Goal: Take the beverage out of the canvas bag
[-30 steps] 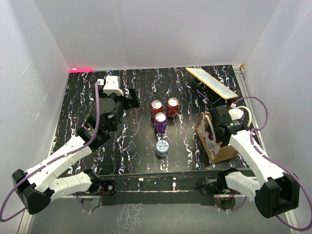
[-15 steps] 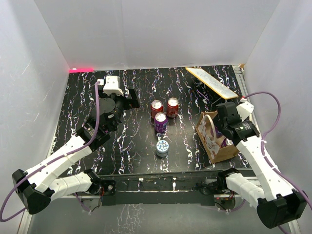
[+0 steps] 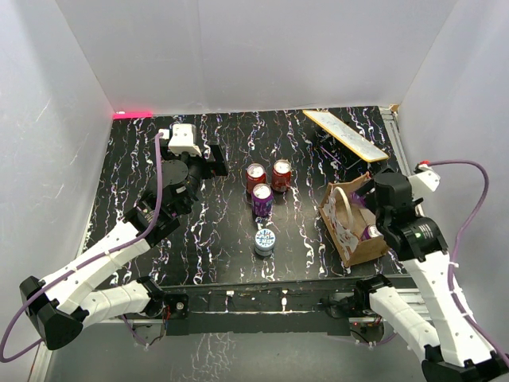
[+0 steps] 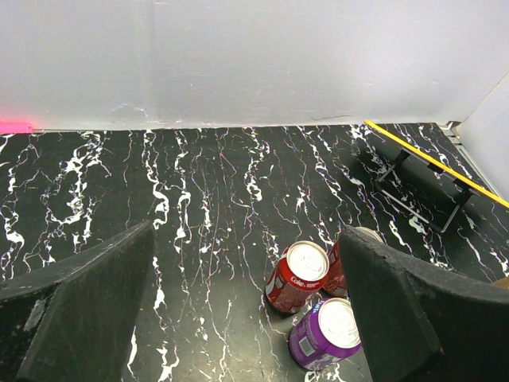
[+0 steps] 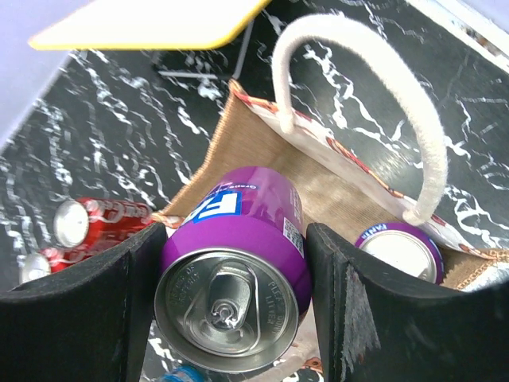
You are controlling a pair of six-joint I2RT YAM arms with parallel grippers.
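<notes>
Purple with a silver lid, the grape can (image 5: 238,227) is clamped between the two dark fingers (image 5: 79,318) of the right pincer (image 5: 235,267). It hangs over the open mouth of the canvas bag (image 5: 238,143). Its long axis runs straight away from the wrist, with the lid and pull tab facing back up at the camera and the base pointing down into the bag. Whether the base has cleared the rim cannot be told. Just past the fingertips stands the bag's tan inner wall. On the right finger's side, one cream handle (image 5: 358,95) arches close by the can. Beneath that finger a second purple can (image 5: 398,251) stands upright inside the bag. On the left finger's side the rim drops away to open marbled tabletop (image 5: 103,127), with two red cans (image 5: 87,219) well apart from the pincer. A yellow board (image 5: 151,20) lies beyond the bag. From above, the bag sits near the tabletop's right edge, so the white side wall (image 3: 453,119) limits room on the pincer's outer side. The left pincer (image 4: 246,235) hangs with its fingers spread wide and nothing between them. Bare tabletop runs ahead of it to the white back wall (image 4: 254,64). A red can (image 4: 296,274) and another purple can (image 4: 326,334) stand just inside its right finger.
</notes>
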